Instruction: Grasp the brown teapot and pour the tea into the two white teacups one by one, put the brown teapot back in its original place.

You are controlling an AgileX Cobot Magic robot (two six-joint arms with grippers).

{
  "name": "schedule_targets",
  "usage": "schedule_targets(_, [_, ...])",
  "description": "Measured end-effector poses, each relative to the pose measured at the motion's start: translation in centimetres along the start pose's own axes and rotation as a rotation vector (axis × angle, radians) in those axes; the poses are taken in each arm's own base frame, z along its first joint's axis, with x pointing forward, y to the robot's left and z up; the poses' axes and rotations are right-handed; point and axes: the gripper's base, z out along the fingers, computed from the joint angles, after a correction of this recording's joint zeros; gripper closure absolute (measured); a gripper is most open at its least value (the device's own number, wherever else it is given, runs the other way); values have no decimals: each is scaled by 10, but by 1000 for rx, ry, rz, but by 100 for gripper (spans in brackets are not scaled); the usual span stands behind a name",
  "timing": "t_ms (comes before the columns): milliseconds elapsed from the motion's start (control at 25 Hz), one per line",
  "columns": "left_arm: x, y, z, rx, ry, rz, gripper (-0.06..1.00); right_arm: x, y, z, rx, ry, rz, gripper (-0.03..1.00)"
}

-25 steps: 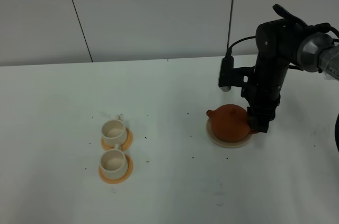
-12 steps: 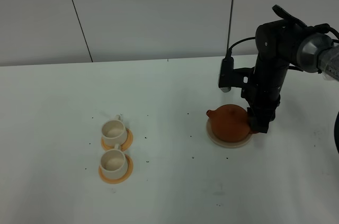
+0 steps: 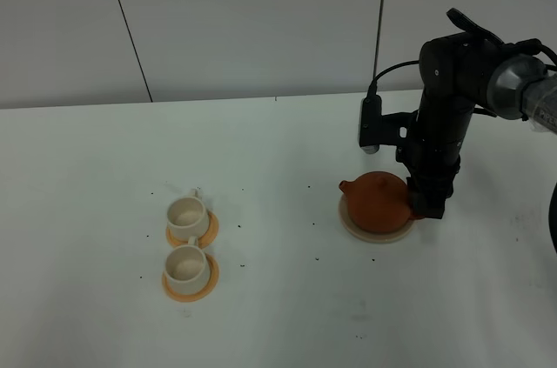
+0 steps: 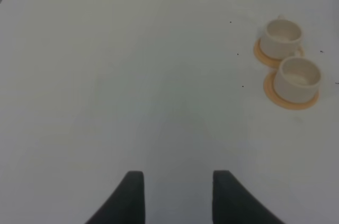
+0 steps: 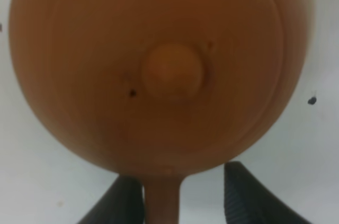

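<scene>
A white surface [image 3: 261, 159] fills the lower two thirds of the high view, dotted with small dark specks. Behind it stands a pale grey wall [image 3: 261, 20] crossed by thin dark seams.

The one brown teapot [image 3: 376, 200] sits right of centre on a single beige coaster [image 3: 364, 231], of which only a thin rim shows. Its spout points toward the left of the frame. Its handle is mostly hidden behind the right gripper [image 3: 426, 204], whose black arm is cut off at the right edge.

In the right wrist view the pot is close and blurred. Its lid knob [image 5: 174, 72] is plain, and the handle [image 5: 161, 200] stands between two dark fingers [image 5: 243, 195]. They are spread, one finger against the handle and a gap on the other side.

Two white teacups [image 3: 184, 214] [image 3: 184, 265], each on its own orange saucer [image 3: 209, 230], sit one behind the other at lower left.

Of the left gripper [image 4: 177, 197] only two finger tips show, parted over bare surface.
</scene>
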Motion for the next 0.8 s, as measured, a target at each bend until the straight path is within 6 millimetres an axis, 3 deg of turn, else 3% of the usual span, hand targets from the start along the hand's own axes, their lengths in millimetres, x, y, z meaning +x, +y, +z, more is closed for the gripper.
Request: schedule_targets(800, [0, 0, 0, 0, 0, 0, 57, -14, 7, -5, 33, 59, -104, 62])
